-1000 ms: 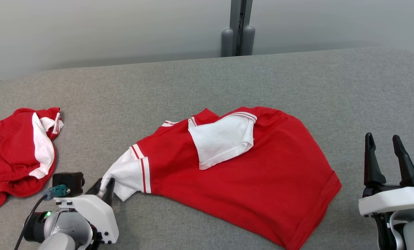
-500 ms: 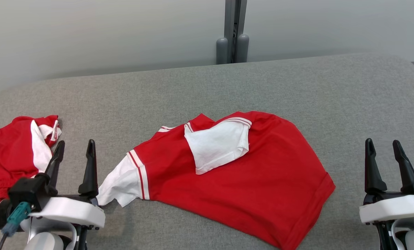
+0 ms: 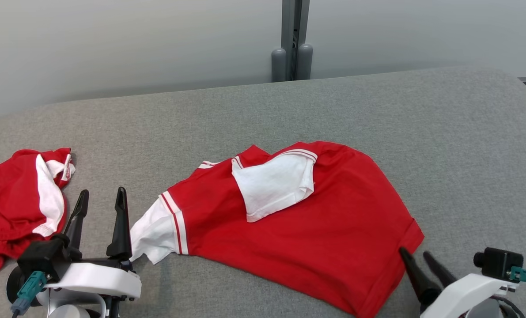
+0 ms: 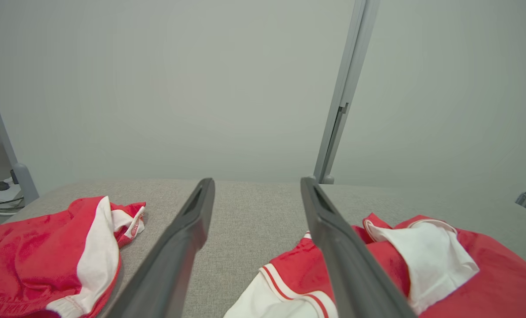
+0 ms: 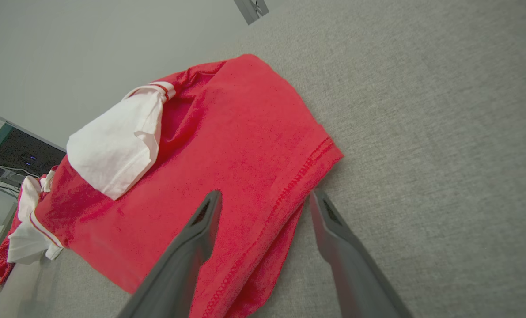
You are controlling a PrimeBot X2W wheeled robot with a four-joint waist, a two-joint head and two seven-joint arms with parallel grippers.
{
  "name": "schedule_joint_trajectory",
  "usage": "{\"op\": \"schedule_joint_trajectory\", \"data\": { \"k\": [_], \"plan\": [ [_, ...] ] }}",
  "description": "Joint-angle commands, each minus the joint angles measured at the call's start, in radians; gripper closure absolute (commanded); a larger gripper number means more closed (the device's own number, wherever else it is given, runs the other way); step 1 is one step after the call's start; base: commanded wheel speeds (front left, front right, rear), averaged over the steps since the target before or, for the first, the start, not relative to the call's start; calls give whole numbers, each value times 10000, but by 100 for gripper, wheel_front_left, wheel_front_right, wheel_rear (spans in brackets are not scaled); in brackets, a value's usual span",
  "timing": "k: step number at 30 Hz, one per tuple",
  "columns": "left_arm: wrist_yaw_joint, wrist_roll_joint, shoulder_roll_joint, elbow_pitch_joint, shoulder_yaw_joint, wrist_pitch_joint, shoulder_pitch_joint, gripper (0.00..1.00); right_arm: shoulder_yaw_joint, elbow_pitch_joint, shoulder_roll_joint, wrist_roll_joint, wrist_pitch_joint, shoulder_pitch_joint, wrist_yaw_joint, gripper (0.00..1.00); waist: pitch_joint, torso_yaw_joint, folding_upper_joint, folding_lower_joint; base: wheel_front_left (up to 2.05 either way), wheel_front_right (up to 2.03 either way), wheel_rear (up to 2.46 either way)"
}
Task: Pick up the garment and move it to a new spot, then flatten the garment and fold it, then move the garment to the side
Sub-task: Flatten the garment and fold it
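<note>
A red shirt with white sleeves (image 3: 315, 229) lies crumpled on the grey fabric table (image 3: 466, 132), its near hem cut off by the frame. The left claw (image 3: 103, 194) by a sleeve and the right claw (image 3: 414, 252) at the hem both gape empty

No lettering, label, brand mark, number or sign can be read in any view; none is legible on the red and white garment (image 3: 307, 238).
</note>
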Motion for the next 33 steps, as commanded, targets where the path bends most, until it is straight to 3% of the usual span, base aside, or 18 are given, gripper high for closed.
{"op": "schedule_joint_trajectory", "data": {
  "k": [1, 7, 11, 17, 24, 25, 26, 27, 33],
  "plan": [
    [-62, 72, -12, 96, 41, -44, -152, 0, 91, -89, -214, 513, 915, 204, 4, 0, -11, 64, 0, 0, 0, 0, 0],
    [-184, 121, -155, 306, -9, -49, -187, 0, -279, -800, -279, 1571, 3526, 989, 4, 0, -51, 275, 0, 0, 0, 0, 0],
    [-252, 134, -218, 417, -1, -53, -211, 0, -837, -1181, -65, 1522, 4874, 1339, 4, 0, -52, 388, 0, 0, 0, 0, 0],
    [-366, 159, -297, 532, -49, -42, -313, 0, -1031, -1262, 280, 1513, 4987, 1033, 4, 0, 68, 570, 0, 0, 0, 0, 0],
    [-466, 170, -429, 739, -91, -40, -451, 0, -1396, -321, 421, 1592, 4911, 429, 4, 0, 180, 847, 0, 0, 0, 0, 0],
    [-486, 176, -445, 763, -103, -40, -472, 0, -1375, -258, 423, 1717, 4810, 314, 4, 13, 200, 890, 0, 0, 0, 0, 0],
    [-508, 182, -450, 786, -97, -40, -480, 0, -1346, -246, 417, 1799, 4654, 213, 4, 62, 216, 920, 0, 0, 0, 0, 0],
    [-510, 183, -454, 806, -83, -39, -491, 0, -1309, -269, 408, 1901, 4491, 122, 4, 100, 228, 943, 0, 0, 0, 0, 0],
    [-593, 215, -564, 895, 8, -41, -501, 0, -1237, -771, 403, 2168, 3671, -383, 4, 100, 271, 1031, 0, 0, 0, 0, 0]
  ]
}}
